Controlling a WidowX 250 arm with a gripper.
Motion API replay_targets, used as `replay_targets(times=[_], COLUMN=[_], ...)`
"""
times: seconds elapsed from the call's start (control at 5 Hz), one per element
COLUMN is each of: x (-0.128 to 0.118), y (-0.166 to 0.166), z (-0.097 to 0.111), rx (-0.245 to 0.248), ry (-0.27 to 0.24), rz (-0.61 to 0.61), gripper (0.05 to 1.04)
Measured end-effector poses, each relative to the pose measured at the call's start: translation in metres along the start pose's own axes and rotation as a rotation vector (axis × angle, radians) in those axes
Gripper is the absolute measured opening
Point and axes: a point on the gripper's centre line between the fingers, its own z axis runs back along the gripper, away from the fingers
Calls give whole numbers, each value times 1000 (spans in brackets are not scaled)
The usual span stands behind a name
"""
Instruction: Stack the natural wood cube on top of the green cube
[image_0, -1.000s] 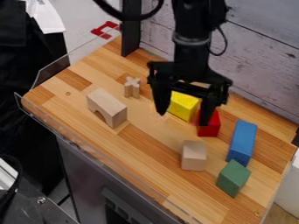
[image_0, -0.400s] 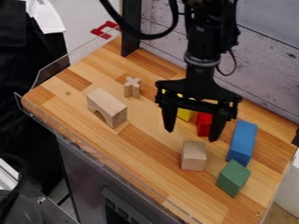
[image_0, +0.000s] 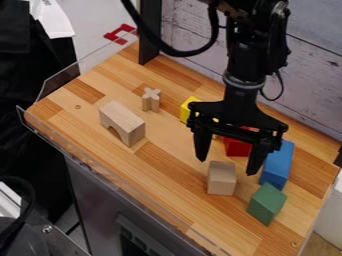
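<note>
Gripper (image_0: 226, 167) (jaws apart) near pale block (image_0: 221, 179)

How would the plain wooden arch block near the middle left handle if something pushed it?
The plain wooden arch block looks rigid, so it should slide without bending. Its long body rests on flat feet, so rolling seems unlikely.

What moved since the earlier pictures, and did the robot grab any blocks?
The gripper moved toward the picture's lower right, nearer the small plain block. Its jaws stayed open and it grabbed nothing. The wooden arch, green block and blue block stayed put.
</note>
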Motion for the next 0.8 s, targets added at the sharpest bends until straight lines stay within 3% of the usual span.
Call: replay_targets(times=[0.4,0.8], x=[0,0], y=[8,6], z=[-17,-30], rx=[60,54], ry=[35,55], rz=[76,123], gripper=[999,953])
